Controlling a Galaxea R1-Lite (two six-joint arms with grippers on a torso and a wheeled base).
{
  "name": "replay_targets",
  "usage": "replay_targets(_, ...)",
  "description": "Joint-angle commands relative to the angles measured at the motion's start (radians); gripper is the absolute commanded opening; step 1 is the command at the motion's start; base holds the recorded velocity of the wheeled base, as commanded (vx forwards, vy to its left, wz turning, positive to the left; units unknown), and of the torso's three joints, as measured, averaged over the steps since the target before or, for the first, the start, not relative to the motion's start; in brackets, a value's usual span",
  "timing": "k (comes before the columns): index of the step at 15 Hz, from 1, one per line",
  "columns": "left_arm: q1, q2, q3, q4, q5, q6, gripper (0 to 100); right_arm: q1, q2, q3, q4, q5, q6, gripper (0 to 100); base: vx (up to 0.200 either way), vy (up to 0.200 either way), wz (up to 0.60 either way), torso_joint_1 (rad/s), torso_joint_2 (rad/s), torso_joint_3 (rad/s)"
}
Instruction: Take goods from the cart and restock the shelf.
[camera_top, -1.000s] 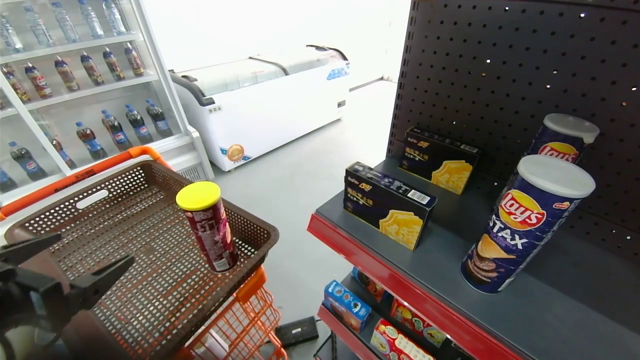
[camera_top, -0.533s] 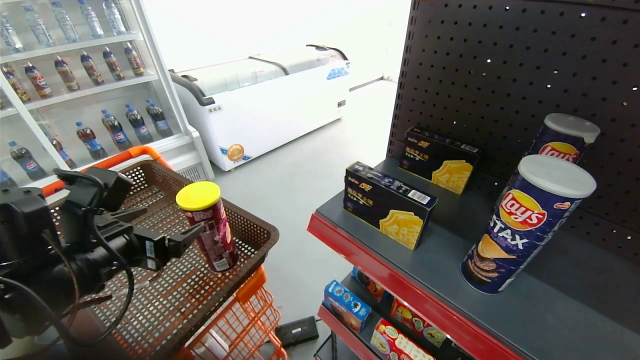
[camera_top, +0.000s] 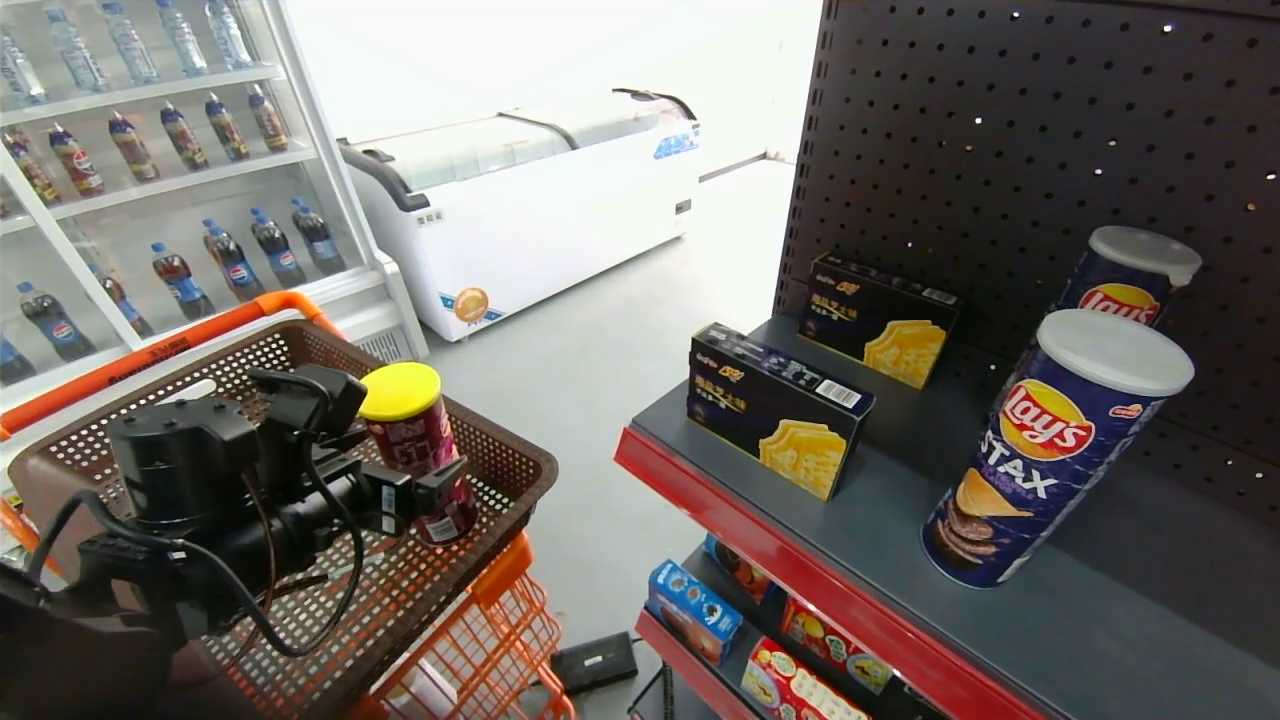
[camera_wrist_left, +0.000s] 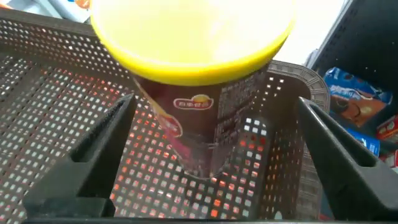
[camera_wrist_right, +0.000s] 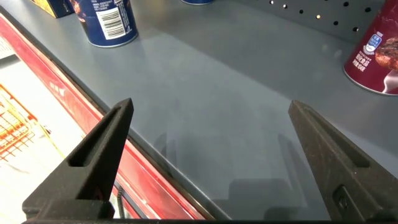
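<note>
Can, dark red with a yellow lid, stands upright on the floor of the brown basket, in the corner nearest the shelf. The basket sits on top of the orange cart.

The left tool is inside the basket at the can's mid-height. Its fingers are spread, one on either side of the can. The left wrist view shows a gap between each finger and the can's wall, so nothing is gripped.

The right tool hangs over a bare grey stretch of the shelf, close to its red front edge. Its fingers are spread wide and hold nothing. In that view one blue can stands on the shelf beyond one finger. A second red can stands well apart from it, beyond the other finger.

In the head view two blue cans with white lids stand on the shelf, one in front of the other, the back one against the pegboard. Two dark boxes stand on the shelf's far end, one near the red edge and one farther back. A lower shelf carries more boxes.

Beyond the cart are a white freezer and a cooler holding rows of bottles.
</note>
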Motion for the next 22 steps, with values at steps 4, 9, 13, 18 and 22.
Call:
replay_targets(4,-0.002,0.138,-0.007,-0.108,0.0,0.003,100,0.001,0.0,0.0,0.0,0.0,-0.001,100,0.0,0.0,0.0,0.0,0.0,0.0)
replay_targets(9,-0.001,0.189,-0.023,-0.152,0.001,0.003,100,0.001,0.002,0.0,0.0,0.0,-0.001,100,0.0,0.0,0.0,0.0,0.0,0.0)
replay_targets(13,0.001,0.213,-0.049,-0.189,0.0,0.02,0,0.001,0.0,0.0,0.0,0.0,-0.001,100,0.0,0.0,0.0,0.0,0.0,0.0)
replay_targets(18,-0.005,0.106,-0.112,-0.105,-0.026,0.056,0,0.001,0.0,0.0,0.0,0.0,-0.001,100,0.0,0.0,0.0,0.0,0.0,0.0)
replay_targets(22,-0.005,-0.12,-0.273,0.3,-0.161,0.057,0,-0.001,0.002,0.0,0.0,0.0,-0.001,100,0.0,0.0,0.0,0.0,0.0,0.0)
